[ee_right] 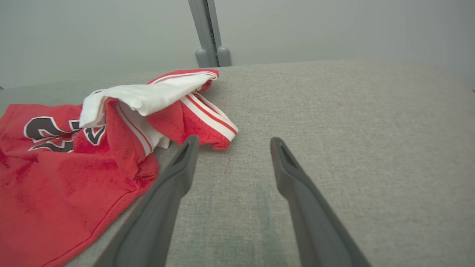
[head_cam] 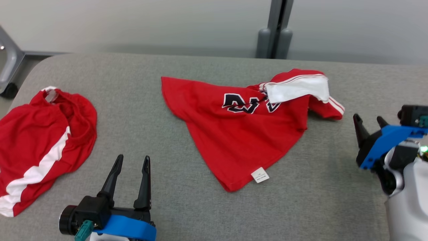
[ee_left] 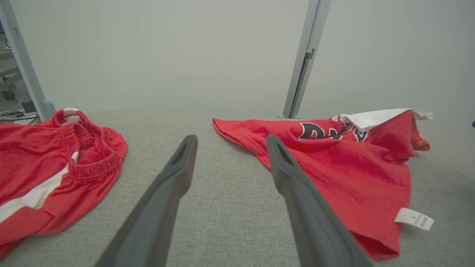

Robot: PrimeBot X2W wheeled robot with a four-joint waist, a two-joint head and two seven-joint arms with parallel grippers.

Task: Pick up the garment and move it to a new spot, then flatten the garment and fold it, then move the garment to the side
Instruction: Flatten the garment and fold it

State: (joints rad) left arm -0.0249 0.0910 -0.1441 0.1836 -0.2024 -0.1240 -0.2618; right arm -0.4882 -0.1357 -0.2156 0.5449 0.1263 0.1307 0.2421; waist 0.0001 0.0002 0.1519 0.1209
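Observation:
A red garment (head_cam: 247, 134) with black lettering, a white sleeve and a small white tag lies crumpled in the middle of the grey table (head_cam: 187, 207). In the left wrist view the garment (ee_left: 352, 167) is at the right, and in the right wrist view the garment (ee_right: 74, 159) is at the left. My left gripper (head_cam: 132, 161) stands open at the lower left, short of the garment's left side, with nothing between its fingers. My right gripper (head_cam: 369, 121) stands open at the right, just beyond the striped sleeve, also empty.
A second red piece of clothing (head_cam: 43, 144) with a white stripe lies bunched at the table's left edge, also seen as red shorts (ee_left: 55, 170) in the left wrist view. A grey post (head_cam: 276, 30) stands behind the table against the pale wall.

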